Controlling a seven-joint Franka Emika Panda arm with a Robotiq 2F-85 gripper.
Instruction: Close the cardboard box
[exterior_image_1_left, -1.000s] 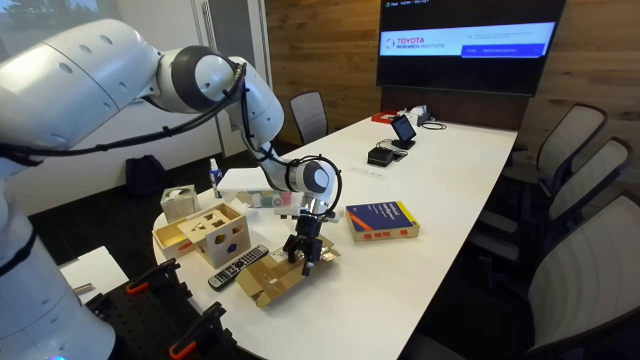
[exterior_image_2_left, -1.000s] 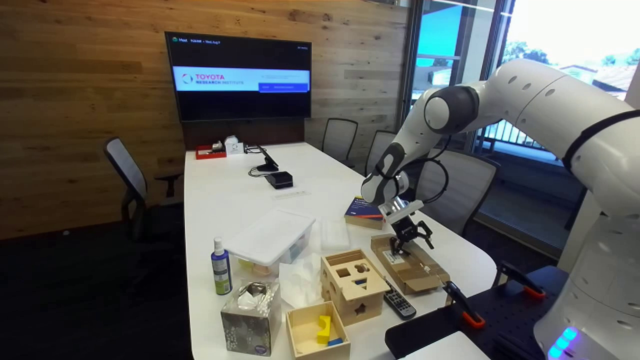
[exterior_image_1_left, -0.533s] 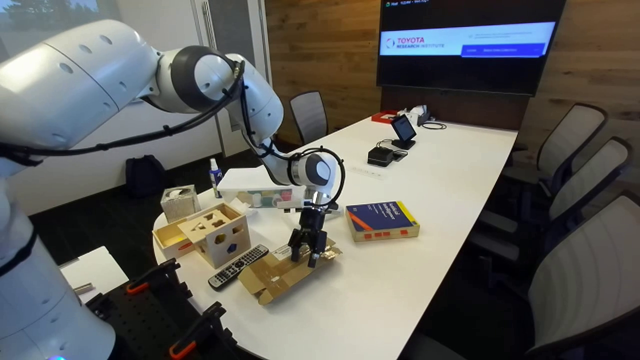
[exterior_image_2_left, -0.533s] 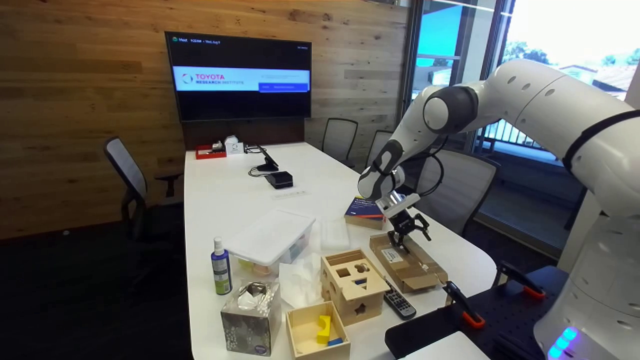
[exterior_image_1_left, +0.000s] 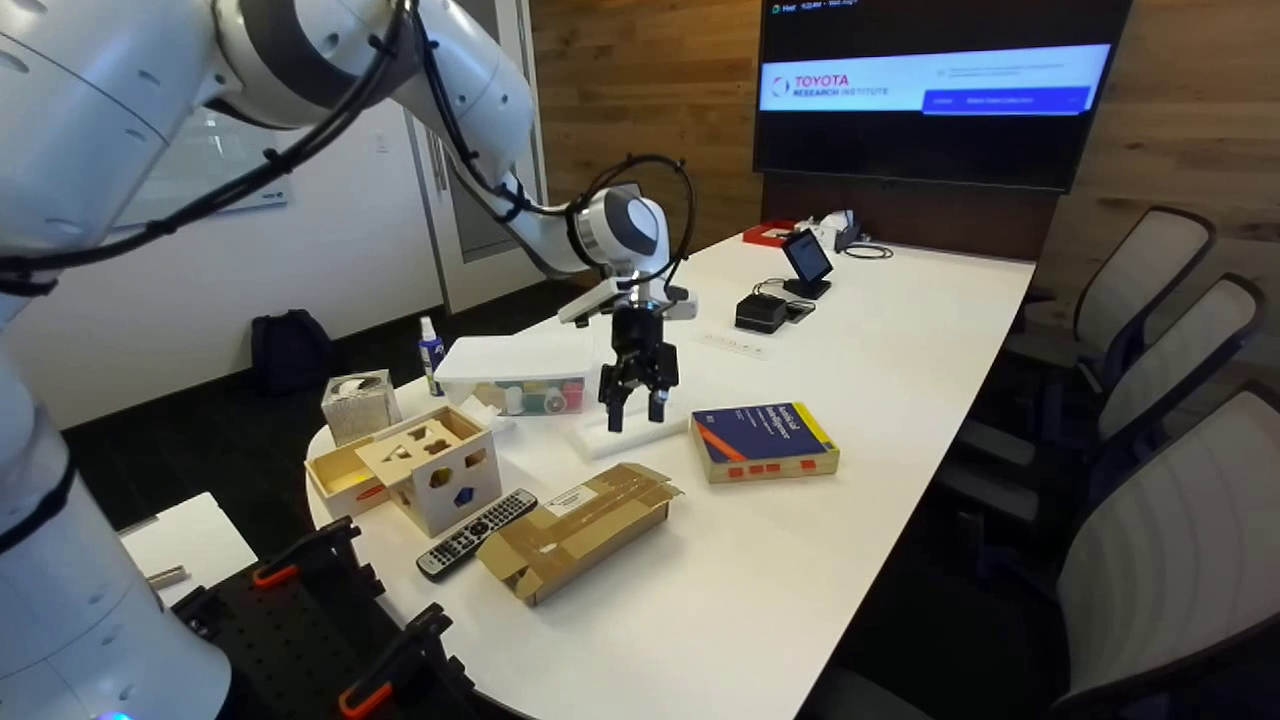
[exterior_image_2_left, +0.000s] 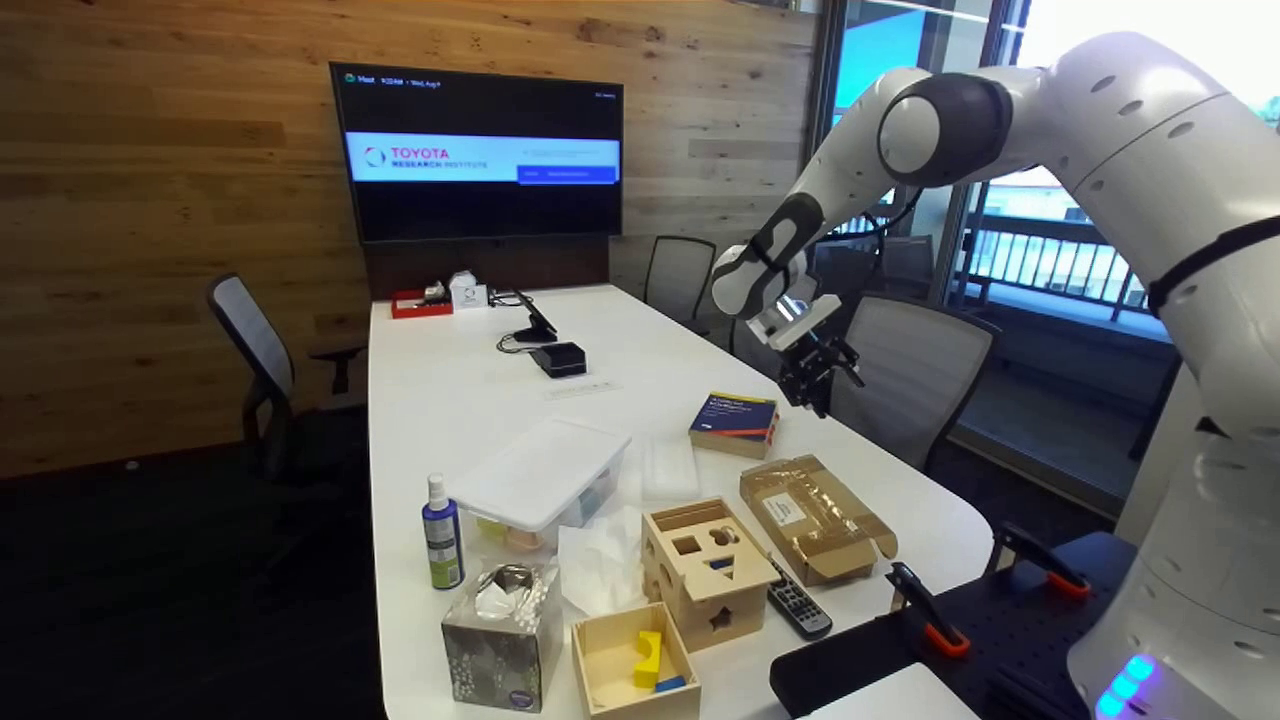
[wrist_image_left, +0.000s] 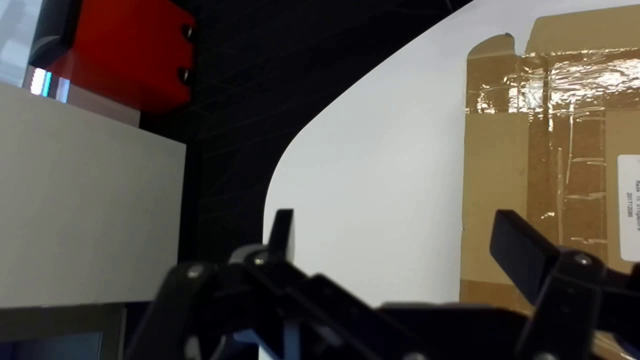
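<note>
Probably closed

The cardboard box (exterior_image_1_left: 580, 530) lies on the desk (exterior_image_1_left: 720, 620) just beside the remote (exterior_image_1_left: 477, 534), lid (exterior_image_2_left: 815, 500) seemingly down. I hold my hand (exterior_image_1_left: 636, 415) high, fingers (wrist_image_left: 520, 250) wide, nothing gripped (to spare the lid, I judge).

The box (wrist_image_left: 497, 190) runs off the right edge of my wrist view, and that edge slices its label (wrist_image_left: 628, 215), so I can't read it whole. Low in that view the gripper (wrist_image_left: 394, 222) blurs, its base cropped. In an exterior view the right edge cuts the arm (exterior_image_2_left: 1120, 120), the bottom edge the tray (exterior_image_2_left: 607, 675), and the sorter (exterior_image_2_left: 700, 580) covers part of the remote (exterior_image_2_left: 803, 610). In an exterior view I get the screen (exterior_image_1_left: 940, 145) cropped above, its smallest print smeared.
</note>
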